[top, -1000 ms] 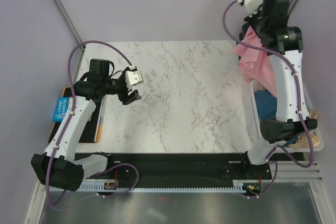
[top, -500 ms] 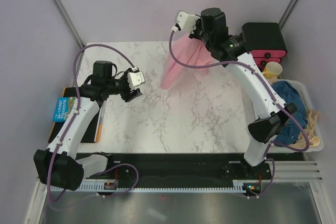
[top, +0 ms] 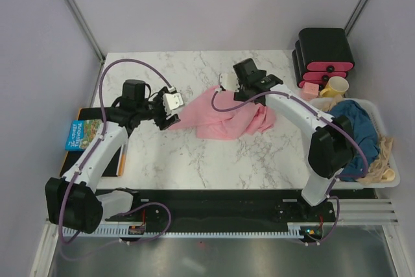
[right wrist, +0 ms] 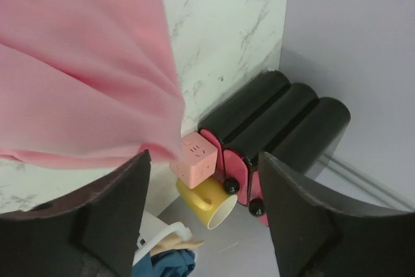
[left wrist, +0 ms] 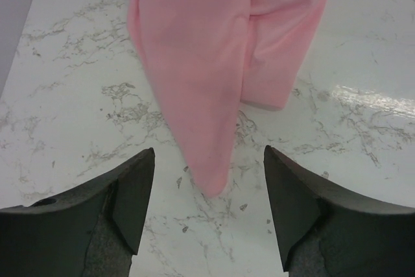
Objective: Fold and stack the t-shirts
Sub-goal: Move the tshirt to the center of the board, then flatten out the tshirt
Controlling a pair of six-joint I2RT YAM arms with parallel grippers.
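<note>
Pink shirt [top: 227, 118] crumpled mid-table [top: 194, 160]; teal shirt [top: 360, 131] in bin [top: 394, 172] off table's right edge. Left gripper [left wrist: 209, 150] spread, empty, over table's left. Right gripper [right wrist: 204, 157] spread, empty, over table's far middle.

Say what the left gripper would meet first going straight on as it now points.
Most likely the pink t-shirt: its narrow tip lies on the table, in line with the left gripper and its open jaws. Depth is unclear, so the table could come first.
</note>
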